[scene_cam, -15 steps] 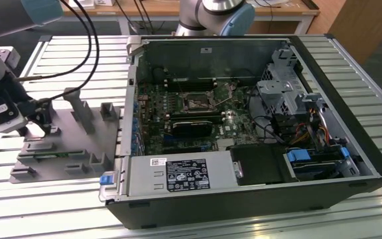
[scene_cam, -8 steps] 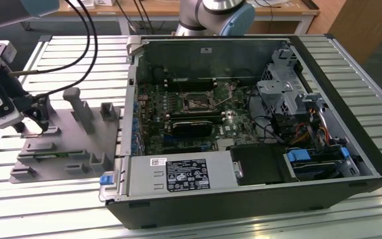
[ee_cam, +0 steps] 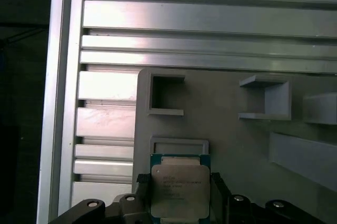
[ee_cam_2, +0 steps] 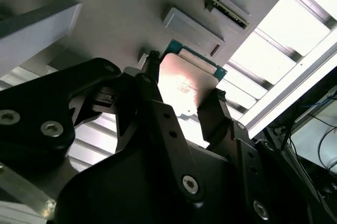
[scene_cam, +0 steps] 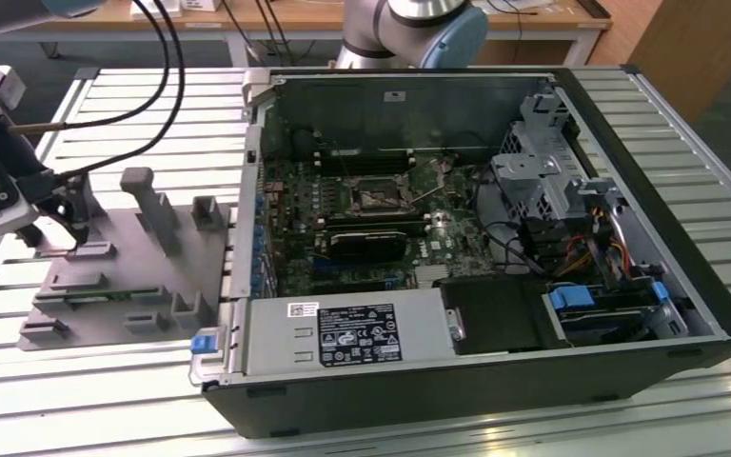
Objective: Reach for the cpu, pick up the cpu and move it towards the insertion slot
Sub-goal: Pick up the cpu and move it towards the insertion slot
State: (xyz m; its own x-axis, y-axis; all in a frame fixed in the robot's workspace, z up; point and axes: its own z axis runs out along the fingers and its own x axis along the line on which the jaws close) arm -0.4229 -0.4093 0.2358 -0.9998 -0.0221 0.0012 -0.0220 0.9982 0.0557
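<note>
Surface: bench of pale aluminium slats (scene_cam: 696,124), with dark grooves between the slats. An open computer case (scene_cam: 467,390) lies on its side on it, black shell, interior facing up.

Beyond the case: a wooden desk (scene_cam: 302,17) on a dark floor, and the arm's grey and blue base joint (scene_cam: 417,29). Black cables (scene_cam: 168,86) run above the slats on the exterior view's left of the case.

Inside the case: green motherboard (scene_cam: 340,262). The insertion slot (scene_cam: 376,195) is in its middle, a dark square in a silver frame with nothing in it.

Just beside the case on the exterior view's left: grey plastic plate (scene_cam: 125,259) with upright blocks. The gripper (scene_cam: 77,238) is down at the plate's edge farthest from the case.

Both wrist views: the cpu (ee_cam: 180,186) sits between the black fingers (ee_cam_2: 152,97), which are set wide apart, one against each of two opposite edges. The silver top is bright, with the green rim showing at the far edge. It is over the plate, well apart from the case. I cannot tell if it is lifted clear of the plate.
</note>
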